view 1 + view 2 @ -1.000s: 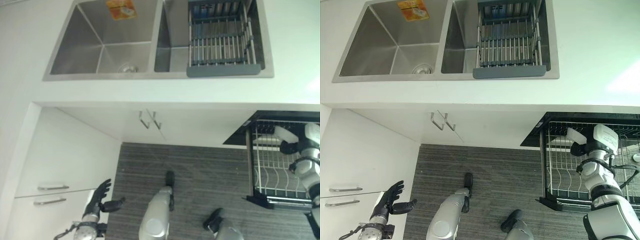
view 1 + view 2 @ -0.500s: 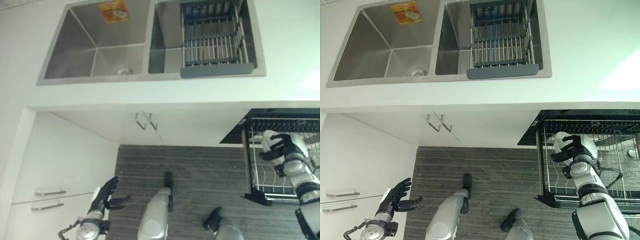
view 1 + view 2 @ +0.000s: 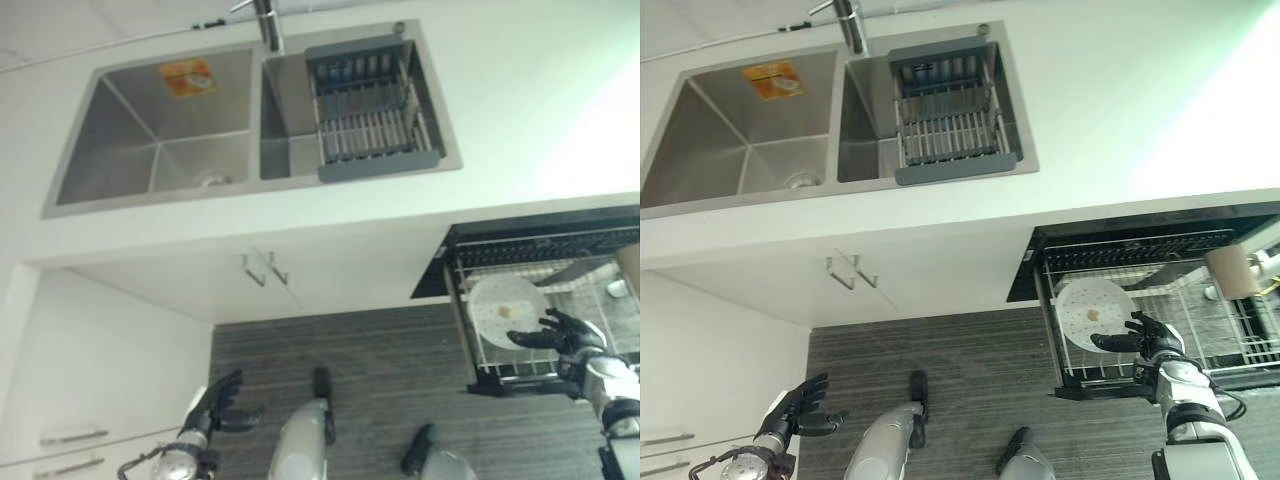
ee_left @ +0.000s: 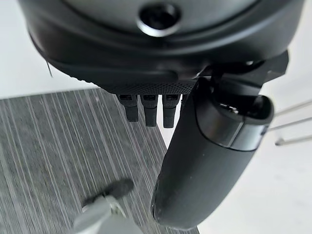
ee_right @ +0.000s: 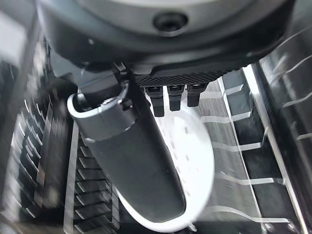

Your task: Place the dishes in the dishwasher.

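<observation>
A white plate (image 3: pixel 1092 312) stands tilted at the left end of the pulled-out dishwasher rack (image 3: pixel 1200 370); it also shows past the fingers as the plate (image 5: pixel 197 161) in the right wrist view. My right hand (image 3: pixel 1148 340) is beside the plate's lower right edge, open with spread fingers; whether a fingertip touches the rim I cannot tell. My left hand (image 3: pixel 215 403) hangs open low on the left above the floor, in front of the white cabinet, holding nothing.
A double sink (image 3: pixel 150 150) is set in the white counter, with a grey dish rack (image 3: pixel 370 110) in its right basin. A beige cup (image 3: pixel 1230 272) sits in the dishwasher rack to the right. Cabinet handles (image 3: pixel 262 270) stick out below the counter. Grey striped floor lies below.
The camera has shifted, so the sink sits further left. My right hand has drawn back from the rack and opened; the plate it held now stands in the rack. The left hand stays idle.
</observation>
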Controlling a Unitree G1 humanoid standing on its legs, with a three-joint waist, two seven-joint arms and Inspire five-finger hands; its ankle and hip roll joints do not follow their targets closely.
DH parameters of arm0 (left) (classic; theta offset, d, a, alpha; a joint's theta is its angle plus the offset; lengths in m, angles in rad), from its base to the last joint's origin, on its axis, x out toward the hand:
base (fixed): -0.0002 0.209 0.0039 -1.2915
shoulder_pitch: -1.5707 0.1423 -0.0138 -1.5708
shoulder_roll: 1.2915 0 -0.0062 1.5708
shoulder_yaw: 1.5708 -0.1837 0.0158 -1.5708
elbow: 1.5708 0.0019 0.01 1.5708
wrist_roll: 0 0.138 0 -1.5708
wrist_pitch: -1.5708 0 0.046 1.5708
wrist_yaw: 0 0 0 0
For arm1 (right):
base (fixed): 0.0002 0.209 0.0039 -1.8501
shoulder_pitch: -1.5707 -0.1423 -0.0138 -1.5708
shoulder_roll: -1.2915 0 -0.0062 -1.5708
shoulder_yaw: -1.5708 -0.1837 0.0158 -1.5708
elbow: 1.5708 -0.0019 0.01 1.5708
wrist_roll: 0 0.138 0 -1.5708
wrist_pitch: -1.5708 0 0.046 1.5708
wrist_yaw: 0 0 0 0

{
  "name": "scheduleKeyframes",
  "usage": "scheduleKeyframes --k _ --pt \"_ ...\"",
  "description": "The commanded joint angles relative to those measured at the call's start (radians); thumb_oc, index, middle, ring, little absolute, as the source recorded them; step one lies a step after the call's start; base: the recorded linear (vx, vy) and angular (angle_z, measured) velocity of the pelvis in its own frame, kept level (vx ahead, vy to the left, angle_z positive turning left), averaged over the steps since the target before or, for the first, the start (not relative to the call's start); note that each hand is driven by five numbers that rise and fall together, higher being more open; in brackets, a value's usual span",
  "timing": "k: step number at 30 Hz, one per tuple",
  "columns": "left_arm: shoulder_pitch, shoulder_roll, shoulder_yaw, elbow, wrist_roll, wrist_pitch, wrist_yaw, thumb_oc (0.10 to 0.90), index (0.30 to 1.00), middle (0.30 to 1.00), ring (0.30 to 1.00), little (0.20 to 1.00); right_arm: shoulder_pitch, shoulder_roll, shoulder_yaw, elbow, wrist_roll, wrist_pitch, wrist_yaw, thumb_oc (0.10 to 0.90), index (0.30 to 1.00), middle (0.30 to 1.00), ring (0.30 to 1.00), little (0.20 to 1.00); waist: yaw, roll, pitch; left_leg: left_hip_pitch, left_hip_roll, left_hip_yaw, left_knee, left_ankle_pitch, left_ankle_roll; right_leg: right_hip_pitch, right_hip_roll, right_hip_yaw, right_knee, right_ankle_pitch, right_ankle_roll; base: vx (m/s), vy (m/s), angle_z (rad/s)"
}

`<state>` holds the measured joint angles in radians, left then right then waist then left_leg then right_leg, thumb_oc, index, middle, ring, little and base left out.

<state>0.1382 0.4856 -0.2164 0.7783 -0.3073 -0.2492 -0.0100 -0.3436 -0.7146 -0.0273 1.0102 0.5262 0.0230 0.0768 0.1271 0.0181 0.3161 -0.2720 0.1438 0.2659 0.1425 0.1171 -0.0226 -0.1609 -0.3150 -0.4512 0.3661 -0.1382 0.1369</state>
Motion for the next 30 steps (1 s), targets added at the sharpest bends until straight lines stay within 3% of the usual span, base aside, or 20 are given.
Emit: scheduleKeyframes --k 1,5,11,17,22,23,24,25,30 --pt "0.031 -0.015 0.094 -0.012 -0.027 -0.010 0.012 0.800 0.900 0.900 0.900 0.900 -0.007 -0.068 -0.072 -0.181 0.131 -0.061 -0.106 0.800 0.900 0.900 0.900 0.900 -0.016 -0.008 0.019 0.062 0.040 0.019 0.157 -0.241 -0.071 0.005 0.048 0.001 -0.066 0.062 0.024 0.10 0.030 -0.30" --pt "0.075 -0.052 0.162 0.029 -0.014 -0.013 0.014 0.800 0.900 0.900 0.900 0.900 0.173 -0.012 -0.313 -0.544 0.242 -0.086 -0.198 0.800 0.900 0.900 0.900 0.900 -0.088 -0.048 -0.012 0.107 0.061 0.059 0.157 -0.254 -0.069 0.018 0.074 0.045 -0.066 0.051 0.023 0.07 0.035 -0.37" --pt "0.092 -0.120 0.198 0.097 0.025 -0.046 0.024 0.800 0.900 0.900 0.900 0.900 0.315 0.098 -0.503 -0.799 0.278 -0.165 -0.364 0.800 0.900 0.900 0.900 0.900 -0.167 -0.070 -0.058 0.147 0.079 0.113 0.157 -0.270 -0.068 0.018 0.093 0.091 -0.066 0.039 0.026 0.05 0.048 -0.45" --pt "0.059 -0.123 0.168 0.117 0.028 -0.033 0.041 0.800 0.900 0.900 0.900 0.900 0.315 0.120 -0.515 -0.586 0.512 -0.081 -0.440 0.800 0.900 0.900 0.900 0.900 -0.167 -0.067 -0.076 0.164 0.084 0.132 0.157 -0.276 -0.071 0.032 0.096 0.085 -0.066 0.028 0.021 0.00 0.010 -0.22" --pt "0.031 -0.106 0.137 0.145 0.042 -0.012 0.033 0.800 0.900 0.900 0.900 0.900 0.276 0.120 -0.480 -0.309 0.709 0.003 -0.377 0.800 0.900 0.900 0.900 0.900 -0.141 -0.056 -0.086 0.168 0.076 0.126 0.157 -0.276 -0.074 0.048 0.095 0.064 -0.066 0.024 0.016 0.01 -0.046 0.03" --pt "0.028 -0.102 0.130 0.149 0.043 -0.008 0.033 0.800 0.900 0.900 0.900 0.900 0.265 0.120 -0.467 -0.276 0.731 0.027 -0.374 0.715 0.773 0.773 0.773 0.773 -0.135 -0.053 -0.088 0.168 0.074 0.125 0.157 -0.276 -0.075 0.051 0.094 0.058 -0.066 0.023 0.015 0.01 -0.043 0.14" --pt "0.027 -0.097 0.126 0.151 0.047 -0.002 0.030 0.800 0.900 0.900 0.900 0.900 0.249 0.118 -0.457 -0.228 0.777 0.047 -0.370 0.442 0.364 0.364 0.364 0.364 -0.128 -0.049 -0.090 0.167 0.071 0.122 0.157 -0.276 -0.075 0.053 0.093 0.054 -0.066 0.021 0.014 0.01 -0.039 0.17" --pt "0.023 -0.095 0.117 0.159 0.050 -0.001 0.029 0.800 0.900 0.900 0.900 0.900 0.233 0.115 -0.457 -0.181 0.821 0.070 -0.369 0.400 0.300 0.300 0.300 0.300 -0.122 -0.045 -0.093 0.166 0.068 0.118 0.157 -0.277 -0.076 0.055 0.094 0.051 -0.066 0.019 0.013 0.01 -0.035 0.16" --pt "0.005 -0.100 0.081 0.207 0.060 -0.009 0.041 0.800 0.900 0.900 0.900 0.900 0.152 0.109 -0.448 0.038 0.928 0.170 -0.332 0.400 0.300 0.300 0.300 0.300 -0.083 -0.018 -0.106 0.160 0.050 0.097 0.157 -0.278 -0.076 0.067 0.090 0.035 -0.066 0.011 0.012 0.04 -0.035 0.14"
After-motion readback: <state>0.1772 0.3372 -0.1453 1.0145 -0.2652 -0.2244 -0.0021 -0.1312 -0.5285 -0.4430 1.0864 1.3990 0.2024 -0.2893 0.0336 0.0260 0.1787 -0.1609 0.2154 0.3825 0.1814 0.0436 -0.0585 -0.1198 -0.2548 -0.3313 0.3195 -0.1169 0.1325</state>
